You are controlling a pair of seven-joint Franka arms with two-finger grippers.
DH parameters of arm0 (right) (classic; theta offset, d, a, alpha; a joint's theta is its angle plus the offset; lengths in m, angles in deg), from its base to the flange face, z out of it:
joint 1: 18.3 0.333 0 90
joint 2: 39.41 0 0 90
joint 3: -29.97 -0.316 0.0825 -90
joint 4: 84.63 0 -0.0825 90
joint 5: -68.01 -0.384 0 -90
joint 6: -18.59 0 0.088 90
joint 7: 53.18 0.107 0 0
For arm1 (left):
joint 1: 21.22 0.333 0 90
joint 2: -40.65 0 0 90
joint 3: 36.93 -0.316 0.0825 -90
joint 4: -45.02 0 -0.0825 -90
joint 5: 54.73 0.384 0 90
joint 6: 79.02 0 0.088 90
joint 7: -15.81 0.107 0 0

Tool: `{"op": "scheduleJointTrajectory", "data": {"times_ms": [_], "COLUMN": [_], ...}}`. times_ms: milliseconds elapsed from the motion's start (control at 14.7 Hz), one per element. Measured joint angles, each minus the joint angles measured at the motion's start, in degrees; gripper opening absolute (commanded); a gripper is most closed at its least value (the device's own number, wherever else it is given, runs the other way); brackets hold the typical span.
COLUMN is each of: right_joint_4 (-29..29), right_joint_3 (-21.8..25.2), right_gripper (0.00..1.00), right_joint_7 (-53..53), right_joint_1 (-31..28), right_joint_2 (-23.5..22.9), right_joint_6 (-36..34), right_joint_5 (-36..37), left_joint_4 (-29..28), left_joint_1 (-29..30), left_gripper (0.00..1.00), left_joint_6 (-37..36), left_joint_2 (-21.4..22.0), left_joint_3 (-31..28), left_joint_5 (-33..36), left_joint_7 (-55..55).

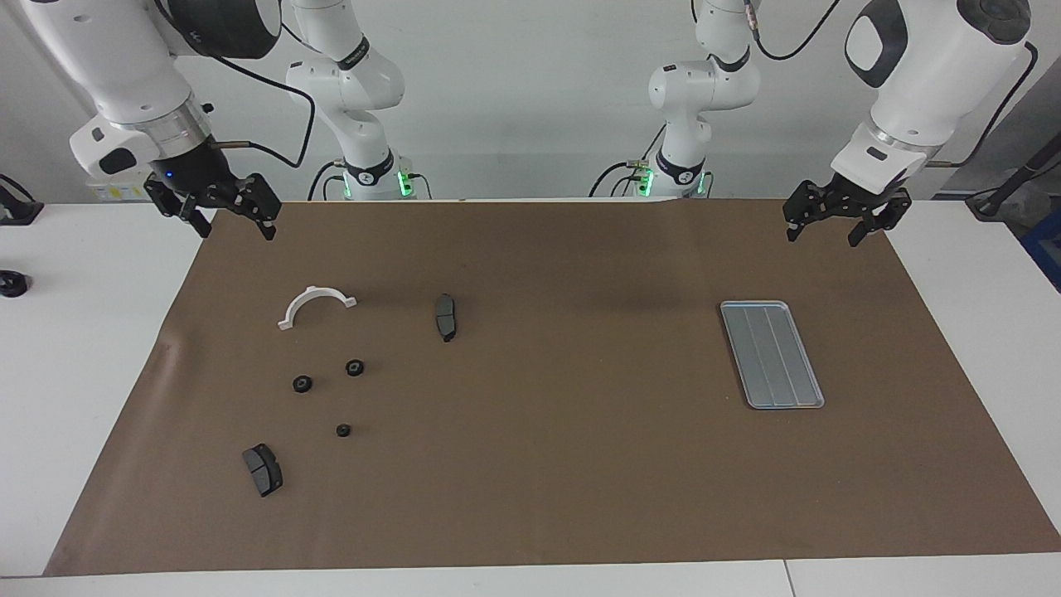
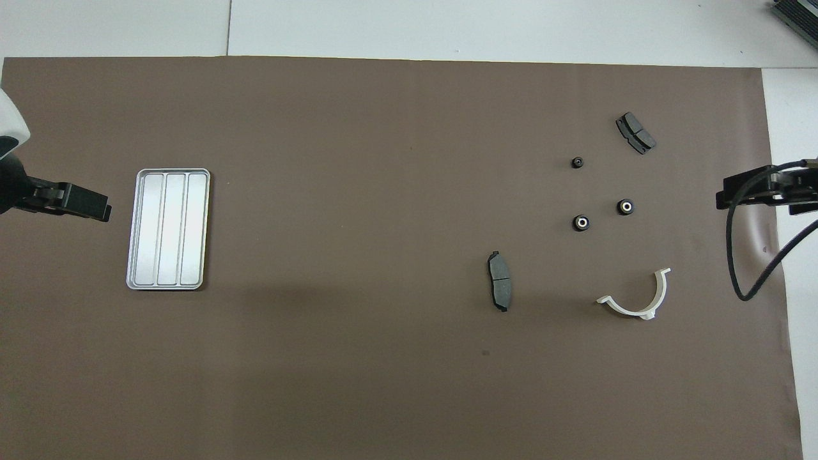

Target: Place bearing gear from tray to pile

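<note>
Facing view: tray [image 1: 772,355] flat on brown mat [image 1: 547,464] at left arm's end of tabletop [image 1: 91,332], nothing in it. Pile [image 1: 333,392] of three black gears toward right arm's end, between white half-ring [image 1: 316,305] and brake pad [image 1: 263,468]. Left end effector [image 1: 835,225] and right end effector [image 1: 227,224] raised, fingers spread, holding nothing.

Overhead view: tray [image 2: 168,229] bare; pile [image 2: 594,198] well apart from it.

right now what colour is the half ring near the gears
White half ring; clearest in the overhead view.
</note>
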Motion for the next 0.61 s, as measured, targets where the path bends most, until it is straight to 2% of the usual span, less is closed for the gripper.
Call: {"op": "scheduleJointTrajectory", "data": {"times_ms": [614], "right_joint_4": [0.0], "right_joint_3": [-0.1], "right_gripper": [1.00], "right_joint_7": [-0.1], "right_joint_1": [0.5], "right_joint_2": [0.0], "right_joint_6": [0.0], "right_joint_5": [0.9], "left_joint_4": [-0.5], "left_joint_1": [0.0], "left_gripper": [1.00], "left_joint_6": [0.3], "left_joint_2": [0.2], "left_joint_3": [0.0], "left_joint_5": [0.0], "left_joint_7": [0.3]}}
